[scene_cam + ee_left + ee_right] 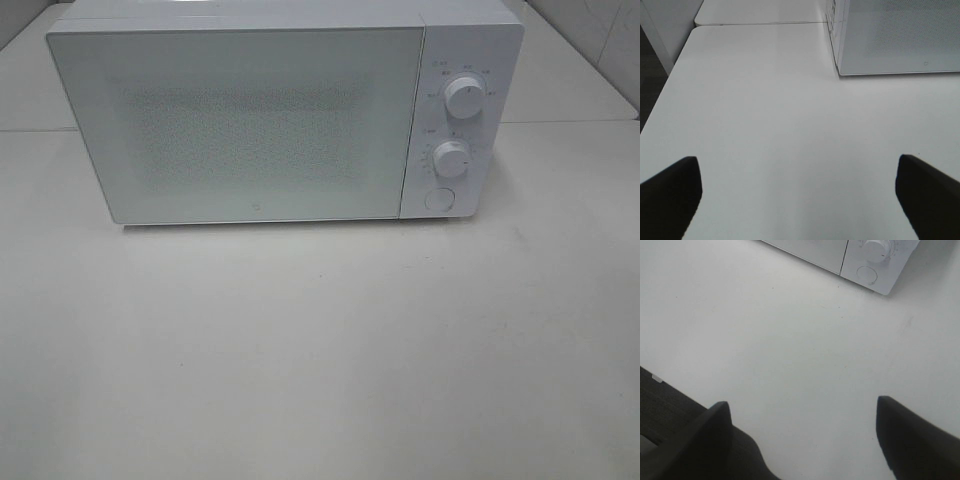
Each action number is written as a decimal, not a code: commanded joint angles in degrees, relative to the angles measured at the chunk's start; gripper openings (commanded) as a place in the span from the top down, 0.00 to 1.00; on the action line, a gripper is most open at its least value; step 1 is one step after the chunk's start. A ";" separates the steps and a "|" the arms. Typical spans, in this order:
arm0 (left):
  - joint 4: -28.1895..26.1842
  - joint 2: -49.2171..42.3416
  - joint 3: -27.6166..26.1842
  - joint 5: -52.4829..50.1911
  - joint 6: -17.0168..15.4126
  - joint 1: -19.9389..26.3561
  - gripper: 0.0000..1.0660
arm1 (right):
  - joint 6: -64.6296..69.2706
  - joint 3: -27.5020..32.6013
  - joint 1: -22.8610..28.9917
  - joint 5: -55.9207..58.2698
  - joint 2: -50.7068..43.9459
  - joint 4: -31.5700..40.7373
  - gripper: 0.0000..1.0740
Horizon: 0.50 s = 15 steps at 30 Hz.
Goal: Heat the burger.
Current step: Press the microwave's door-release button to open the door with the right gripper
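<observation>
The burger is out of view in every frame. A white microwave (240,120) stands at the back of the table with its door shut, and I see nothing through the frosted door. Neither arm shows in the exterior high view. My left gripper (797,192) is open over bare white table, with the microwave's front corner (840,70) ahead of it. My right gripper (802,432) is also open with nothing between its fingers, hovering over the table near its front edge, well short of the microwave's control panel (875,265).
Two white knobs (464,97) (451,159) and a round button (439,198) sit on the microwave's right panel. A second table (760,12) joins behind. The table's left edge (667,82) drops to dark floor.
</observation>
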 commanded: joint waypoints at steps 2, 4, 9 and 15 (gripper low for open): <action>-0.40 -0.80 0.00 -0.17 -0.06 0.23 0.08 | 0.74 -0.46 -0.29 2.64 -5.33 -0.40 0.29; -0.40 -0.80 0.00 -0.17 -0.06 0.23 0.08 | 0.74 -0.34 -0.29 2.75 -6.76 -0.40 0.29; -0.40 -0.80 0.00 -0.17 -0.06 0.23 0.08 | 0.74 1.78 -0.29 4.70 -14.38 -0.69 0.29; -0.40 -0.80 0.00 -0.17 -0.06 0.23 0.08 | 3.15 4.70 -1.03 7.22 -19.88 -1.38 0.29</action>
